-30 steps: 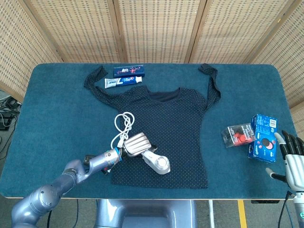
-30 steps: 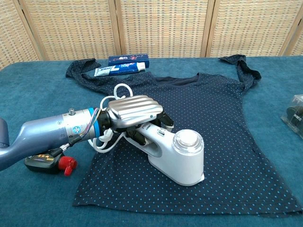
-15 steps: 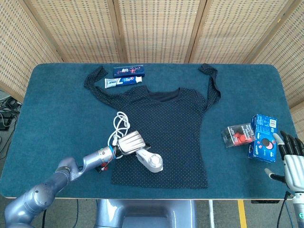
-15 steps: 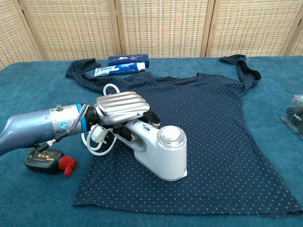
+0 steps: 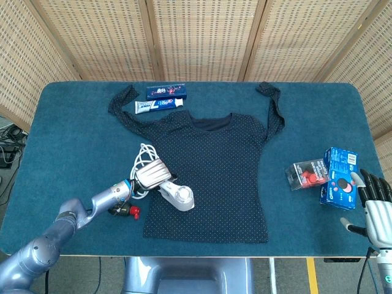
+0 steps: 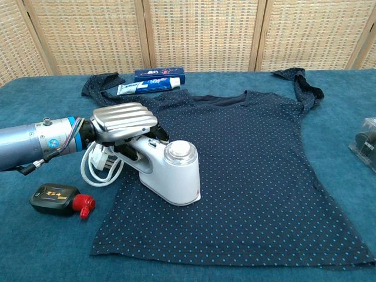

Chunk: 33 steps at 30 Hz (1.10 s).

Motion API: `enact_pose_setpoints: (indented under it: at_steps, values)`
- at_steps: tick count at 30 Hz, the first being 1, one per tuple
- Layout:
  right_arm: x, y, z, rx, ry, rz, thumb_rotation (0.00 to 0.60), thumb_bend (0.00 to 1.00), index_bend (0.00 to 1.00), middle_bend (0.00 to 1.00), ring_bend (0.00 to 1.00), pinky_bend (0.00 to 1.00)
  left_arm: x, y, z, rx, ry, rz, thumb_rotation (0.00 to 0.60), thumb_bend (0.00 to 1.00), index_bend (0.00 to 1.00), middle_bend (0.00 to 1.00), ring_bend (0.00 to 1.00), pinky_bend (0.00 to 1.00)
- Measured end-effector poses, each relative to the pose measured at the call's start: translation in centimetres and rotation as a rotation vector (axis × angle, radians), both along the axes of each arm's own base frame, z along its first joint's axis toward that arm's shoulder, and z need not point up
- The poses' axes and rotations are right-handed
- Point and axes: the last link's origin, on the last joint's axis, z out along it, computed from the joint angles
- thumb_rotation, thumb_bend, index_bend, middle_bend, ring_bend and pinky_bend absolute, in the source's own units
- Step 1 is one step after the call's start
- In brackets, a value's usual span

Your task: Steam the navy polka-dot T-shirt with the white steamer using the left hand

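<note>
Both robot hands partly hidden: left robot hand (image 6: 124,121) gripping steamer (image 6: 167,174), right robot hand (image 5: 376,207) open, cropped.

A table (image 5: 73,122) covered in deep teal cloth with rounded corners fills most of the head view. Behind it stands a folding screen (image 5: 202,40) of woven cane panels set in pale wooden frames, angled in at both sides. Light is even and soft, and a strip of grey floor (image 5: 306,275) with a yellow line shows below the table's near edge.
</note>
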Motion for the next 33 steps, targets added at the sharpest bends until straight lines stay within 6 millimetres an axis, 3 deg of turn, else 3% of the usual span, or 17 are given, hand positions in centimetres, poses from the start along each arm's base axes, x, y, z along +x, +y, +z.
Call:
enact_pose_setpoints:
  at_steps: [24,33]
  values:
    - [-0.1,0.1,0.4,-0.007,-0.008,-0.003,0.6,0.0,0.0,0.0,0.0,0.0,3.7,-3.8,-3.5,-0.133,-0.028,-0.146,0.6,0.72,1.0,0.9,0.82,0.97]
    - [-0.1,0.1,0.4,-0.006,-0.006,-0.003,0.6,0.0,0.0,0.0,0.0,0.0,3.7,-3.9,-3.4,-0.121,0.001,-0.177,0.6,0.72,1.0,0.9,0.82,0.97]
